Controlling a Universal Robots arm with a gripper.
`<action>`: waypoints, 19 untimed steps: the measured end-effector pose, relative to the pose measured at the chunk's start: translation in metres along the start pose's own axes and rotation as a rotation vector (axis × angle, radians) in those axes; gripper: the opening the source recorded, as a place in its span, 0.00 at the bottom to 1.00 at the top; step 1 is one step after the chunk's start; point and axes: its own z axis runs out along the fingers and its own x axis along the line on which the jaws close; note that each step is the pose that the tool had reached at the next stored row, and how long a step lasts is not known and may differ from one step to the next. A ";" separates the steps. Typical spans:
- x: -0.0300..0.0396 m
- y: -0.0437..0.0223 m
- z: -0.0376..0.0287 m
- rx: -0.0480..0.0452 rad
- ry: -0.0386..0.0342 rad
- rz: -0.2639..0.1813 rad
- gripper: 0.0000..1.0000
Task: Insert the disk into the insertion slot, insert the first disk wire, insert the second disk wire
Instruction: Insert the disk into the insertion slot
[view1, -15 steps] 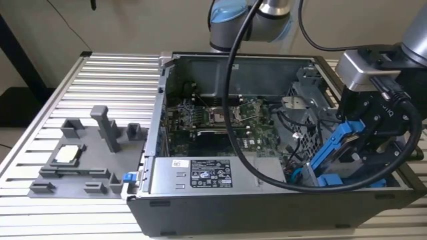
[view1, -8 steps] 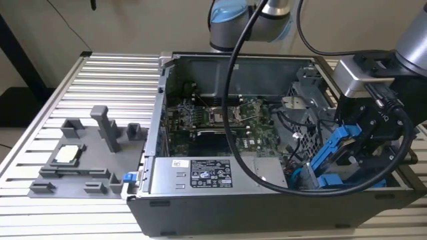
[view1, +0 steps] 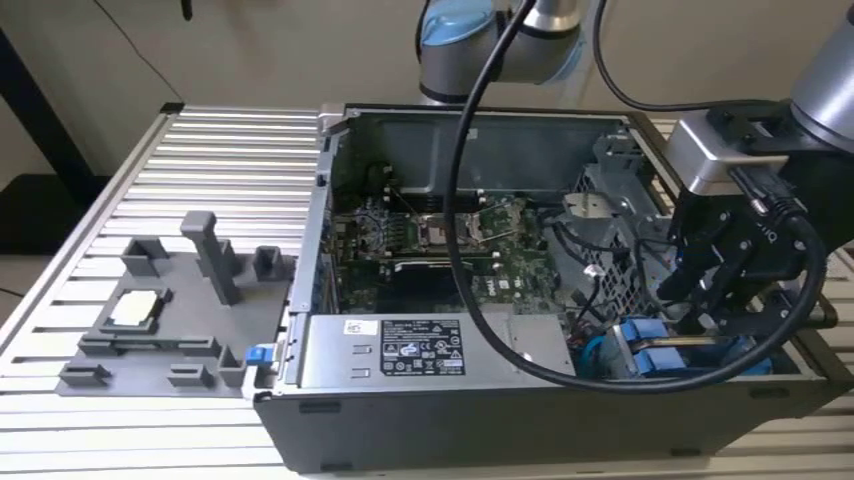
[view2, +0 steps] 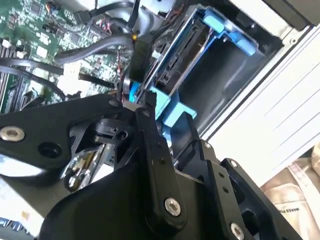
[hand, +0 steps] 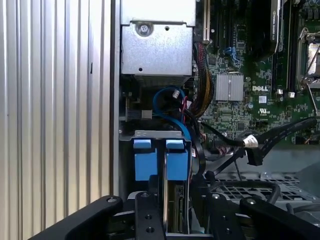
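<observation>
The black gripper (view2: 169, 114) is part open just above the blue frame of the flat silver-grey disk (hand: 172, 205). The disk stands on its thin edge, long side pointing down into the grey metal insertion slot (hand: 157, 134). The case wall (hand: 115, 100) hugs one side; black cables (hand: 285, 131) crowd the other, farther off.

Disk (view2: 184, 49): silver-grey drive in a blue carrier (view2: 221, 26), standing on edge inside the slot (view2: 222, 86), a grey metal bay in the case corner at the exterior view's right. Two blue end tabs (hand: 142, 161) sit side by side at the bay mouth. Blue wire (hand: 172, 117) curls just beside the bay. Black wire (hand: 280, 134) lies loose over the board, its plug unconnected.
</observation>
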 end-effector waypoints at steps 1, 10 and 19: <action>-0.0001 0.0000 -0.0016 0.0000 0.0002 0.000 0.40; -0.0016 0.0010 -0.0382 0.0000 0.0035 0.001 0.40; -0.0019 0.0030 -0.0397 0.1182 -0.0174 -0.004 0.40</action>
